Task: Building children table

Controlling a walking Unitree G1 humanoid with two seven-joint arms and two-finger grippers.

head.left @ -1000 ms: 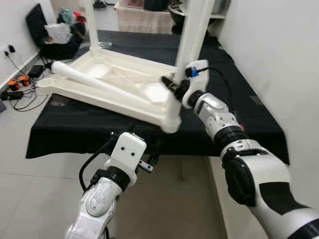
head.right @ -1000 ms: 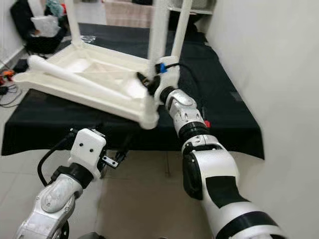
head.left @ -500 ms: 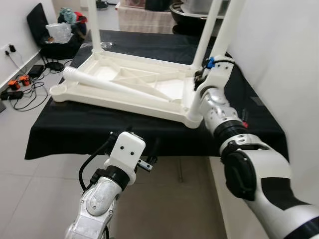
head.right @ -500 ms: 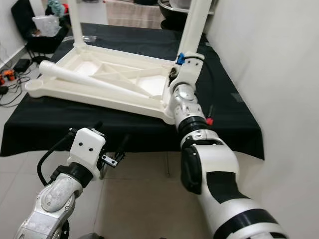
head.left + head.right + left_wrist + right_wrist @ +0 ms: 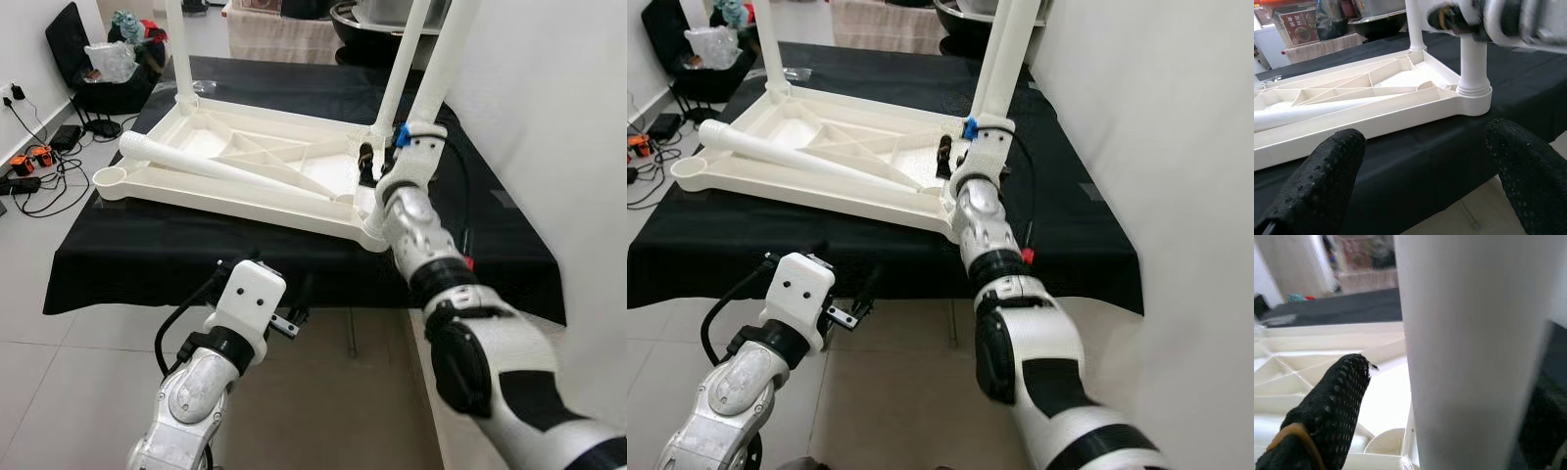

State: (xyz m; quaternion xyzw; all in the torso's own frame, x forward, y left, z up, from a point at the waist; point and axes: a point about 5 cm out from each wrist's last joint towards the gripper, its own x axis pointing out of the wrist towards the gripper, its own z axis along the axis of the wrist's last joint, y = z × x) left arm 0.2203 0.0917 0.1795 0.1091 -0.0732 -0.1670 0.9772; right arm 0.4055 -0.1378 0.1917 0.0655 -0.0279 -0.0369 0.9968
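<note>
The white children's table (image 5: pixel 245 162) lies upside down on a black-covered table (image 5: pixel 147 259). Three legs stand upright in its corners, and one loose leg (image 5: pixel 211 166) lies across its underside. My right gripper (image 5: pixel 377 166) is at the near right leg (image 5: pixel 1472 61), low down by its socket. The right wrist view has that leg (image 5: pixel 1474 347) between the two fingers (image 5: pixel 1327 416), with a gap on one side, so the gripper is open around it. My left gripper (image 5: pixel 1425 161) hangs open below the black table's front edge, holding nothing.
A white wall (image 5: pixel 549 117) runs close along the right side. On the floor at the left lie cables and a power strip (image 5: pixel 34 162). A black chair with bags (image 5: pixel 103 64) stands at the back left. Tiled floor lies in front.
The table top lay turned a little and farther left a second ago; now it has swung round to the right. My right gripper moved to the right, still at the leg's base. The left arm is still.
</note>
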